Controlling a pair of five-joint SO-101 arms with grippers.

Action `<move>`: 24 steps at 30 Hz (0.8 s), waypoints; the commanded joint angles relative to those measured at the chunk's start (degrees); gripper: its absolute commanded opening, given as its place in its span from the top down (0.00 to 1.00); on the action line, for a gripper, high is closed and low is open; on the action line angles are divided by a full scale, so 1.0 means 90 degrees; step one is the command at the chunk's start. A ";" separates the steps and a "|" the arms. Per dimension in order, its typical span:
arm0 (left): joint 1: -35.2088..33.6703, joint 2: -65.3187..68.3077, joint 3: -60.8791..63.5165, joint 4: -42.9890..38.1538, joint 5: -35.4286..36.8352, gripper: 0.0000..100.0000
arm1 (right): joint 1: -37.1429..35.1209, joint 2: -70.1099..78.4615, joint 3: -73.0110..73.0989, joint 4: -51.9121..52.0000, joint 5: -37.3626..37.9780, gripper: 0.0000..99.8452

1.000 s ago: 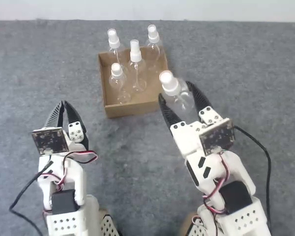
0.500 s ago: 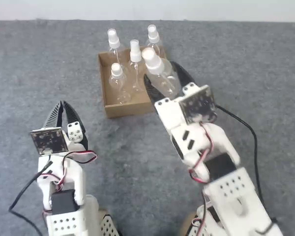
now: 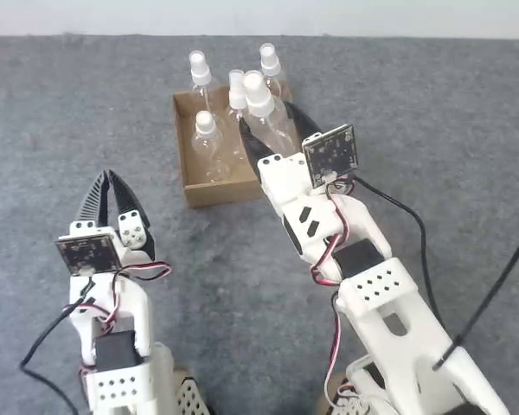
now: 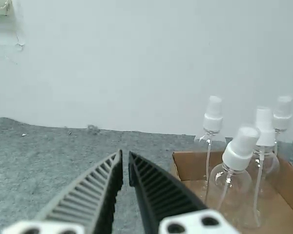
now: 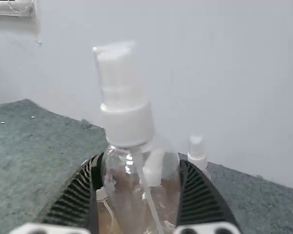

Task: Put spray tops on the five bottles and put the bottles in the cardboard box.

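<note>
Clear plastic bottle (image 5: 132, 192) between ribbed black jaws

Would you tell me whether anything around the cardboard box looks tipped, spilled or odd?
Nothing stands out: four spray-topped bottles stand upright in the cardboard box, and the right gripper holds the fifth bottle upright above it.

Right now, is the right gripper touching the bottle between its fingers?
Touching. The right wrist view shows the right gripper clamped on the bottle, both fingers flush against its clear sides.
</note>
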 commanded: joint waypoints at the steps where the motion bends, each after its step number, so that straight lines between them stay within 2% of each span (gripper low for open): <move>1: -0.0039 -0.0107 -0.0093 -0.0293 0.0010 0.99 | -0.0181 -0.0093 -0.0400 0.0327 -0.0068 0.99; 4: -0.0029 -0.0107 -0.0200 -0.0293 0.0020 0.99 | -0.0454 -0.0103 -0.0400 0.0737 0.0420 0.99; 8: -0.0039 -0.0107 -0.0269 -0.0293 0.0449 0.99 | -0.0982 -0.0190 -0.0400 0.1304 0.1153 0.99; 15: 0.0020 -0.0107 -0.0357 -0.0283 0.0586 0.99 | -0.1724 -0.1040 -0.0332 0.2457 0.1211 0.99; 18: 0.0049 -0.0107 -0.0366 -0.0293 0.0596 0.99 | -0.2085 -0.1402 -0.0029 0.2535 0.1241 0.99; 24: 0.0615 -0.0107 -0.0366 -0.0283 0.0537 0.99 | -0.2349 -0.1597 0.0234 0.2584 0.1250 0.99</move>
